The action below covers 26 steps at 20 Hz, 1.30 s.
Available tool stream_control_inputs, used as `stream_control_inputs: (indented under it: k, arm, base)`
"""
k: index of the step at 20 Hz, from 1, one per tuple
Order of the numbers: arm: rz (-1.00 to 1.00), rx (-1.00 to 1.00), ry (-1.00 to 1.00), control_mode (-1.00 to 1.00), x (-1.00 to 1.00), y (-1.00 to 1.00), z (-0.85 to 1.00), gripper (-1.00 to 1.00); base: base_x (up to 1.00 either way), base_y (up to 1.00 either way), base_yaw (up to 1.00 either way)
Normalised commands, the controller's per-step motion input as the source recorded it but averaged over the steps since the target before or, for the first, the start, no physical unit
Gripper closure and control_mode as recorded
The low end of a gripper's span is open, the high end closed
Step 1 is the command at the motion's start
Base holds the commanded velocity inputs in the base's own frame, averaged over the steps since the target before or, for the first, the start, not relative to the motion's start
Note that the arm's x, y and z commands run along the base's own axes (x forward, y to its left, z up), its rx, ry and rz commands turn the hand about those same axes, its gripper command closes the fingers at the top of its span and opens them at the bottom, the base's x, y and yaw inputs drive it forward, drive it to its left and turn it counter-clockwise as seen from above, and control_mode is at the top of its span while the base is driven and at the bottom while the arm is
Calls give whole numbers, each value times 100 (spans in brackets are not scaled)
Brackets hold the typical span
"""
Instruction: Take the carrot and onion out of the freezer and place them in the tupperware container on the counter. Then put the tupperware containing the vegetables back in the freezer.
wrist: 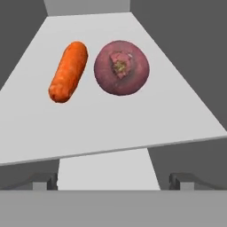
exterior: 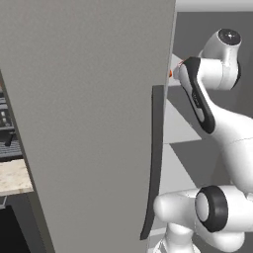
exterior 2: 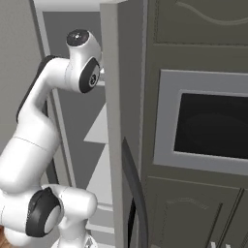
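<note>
The freezer stands with its grey door (exterior: 89, 123) swung open, and my arm reaches past the door's edge onto the pale shelves. In the hand view the orange carrot (wrist: 68, 72) lies on a shelf (wrist: 111, 124), with the dark red-purple onion (wrist: 121, 67) just to its right, almost touching it. My gripper (wrist: 113, 181) is open and holds nothing. It hovers short of the shelf's near edge, and both vegetables lie ahead of its fingertips (wrist: 44, 181). A sliver of orange carrot (exterior: 170, 73) peeks past the door edge. A piece of the beige counter (exterior: 15, 178) shows at the left. The tupperware container is out of view.
The door's long dark curved handle (exterior: 155, 158) runs close beside my arm's lower joints. Another pale shelf (wrist: 108, 170) lies below the one with the vegetables. To the right of the freezer door edge (exterior 2: 111, 121) stands a dark cabinet wall with a built-in oven window (exterior 2: 213, 126).
</note>
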Motion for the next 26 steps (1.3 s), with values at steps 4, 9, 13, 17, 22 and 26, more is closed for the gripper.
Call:
stream_control_inputs:
  k: [4,9,13,17,22,26]
  arm:
    - [-1,4,0,-100,46,-16,13,-100]
    - [0,3,0,-100,40,-4,1,-100]
    - [0,0,0,-100,42,0,-7,-100]
    - [0,0,0,-100,40,-2,-2,-100]
    - [0,0,0,-100,32,-3,-9,-100]
    - [0,0,0,-100,37,0,-16,-100]
  base:
    - [0,0,0]
    - [0,0,0]
    - [0,0,0]
    - [0,0,0]
    - [0,0,0]
    - [0,0,0]
